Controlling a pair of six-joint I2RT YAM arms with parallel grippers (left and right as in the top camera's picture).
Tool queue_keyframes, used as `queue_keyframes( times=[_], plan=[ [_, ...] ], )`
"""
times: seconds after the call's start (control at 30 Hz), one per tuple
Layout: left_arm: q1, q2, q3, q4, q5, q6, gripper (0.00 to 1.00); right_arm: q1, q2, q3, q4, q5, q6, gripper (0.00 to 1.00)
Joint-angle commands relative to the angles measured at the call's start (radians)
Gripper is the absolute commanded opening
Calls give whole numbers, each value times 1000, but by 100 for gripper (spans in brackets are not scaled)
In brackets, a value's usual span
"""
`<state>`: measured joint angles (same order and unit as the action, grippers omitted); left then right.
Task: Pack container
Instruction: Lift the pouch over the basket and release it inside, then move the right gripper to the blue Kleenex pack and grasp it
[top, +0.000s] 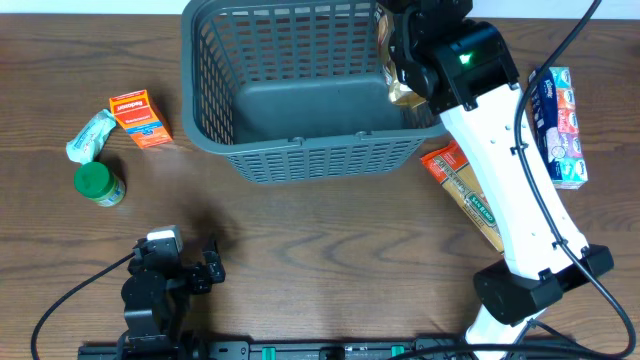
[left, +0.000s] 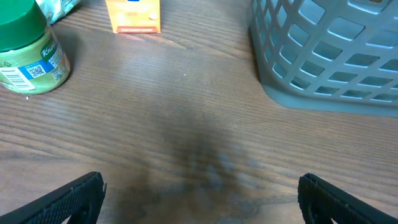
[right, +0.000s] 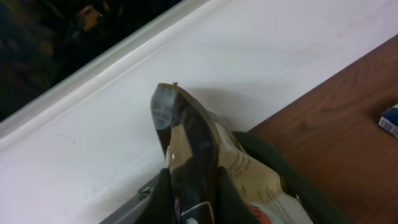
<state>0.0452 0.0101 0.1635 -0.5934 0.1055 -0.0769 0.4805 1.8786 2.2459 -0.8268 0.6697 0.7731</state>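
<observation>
Bag (right: 193, 143) held over the basket's (top: 300, 150) right end.
The basket sits at 12 o'clock on the table (top: 320, 250). I keep the bag above its 3 o'clock end so that it should land inside rather than on the rim. My right gripper (right: 196, 200) is narrow, its fingers pressed to both sides of one end of the bag. My left gripper (left: 200, 186) sits at 7 o'clock, wide and empty.

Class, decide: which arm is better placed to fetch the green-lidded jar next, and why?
Probably left. The left claw is open, empty and nearer the jar; the right claw is at the container, a pouch between its fingers.
</observation>
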Motion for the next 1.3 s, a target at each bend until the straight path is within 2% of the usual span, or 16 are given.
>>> queue_keyframes(
  times=[0.0, 0.13, 0.23, 0.4, 0.6, 0.77, 0.9, 1.07, 1.27],
  plan=[
    [7, -6, -10, 4, 7, 13, 99, -2, -28, 31, 29, -30, -137, 99],
    [7, -6, -10, 4, 7, 13, 99, -1, -66, 32, 89, -109, -405, 99],
    [7, -6, -10, 4, 7, 13, 98, -13, -127, 32, 79, -109, -498, 99],
    [7, -6, -10, 4, 7, 13, 99, -104, -220, 32, -1, -109, -487, 99],
    [7, -6, -10, 4, 7, 13, 98, -361, -227, 30, -187, -172, -413, 99],
    [7, -6, -10, 4, 7, 13, 99, -595, -132, 29, -261, -315, -430, 99],
    [7, -6, -10, 4, 7, 13, 99, -728, -6, 29, -295, -439, -476, 99],
    [7, -6, -10, 4, 7, 13, 98, -806, 183, 29, -331, -476, -507, 95],
    [7, -6, -10, 4, 7, 13, 98, -839, 383, 29, -338, -560, -587, 97]
  ],
)
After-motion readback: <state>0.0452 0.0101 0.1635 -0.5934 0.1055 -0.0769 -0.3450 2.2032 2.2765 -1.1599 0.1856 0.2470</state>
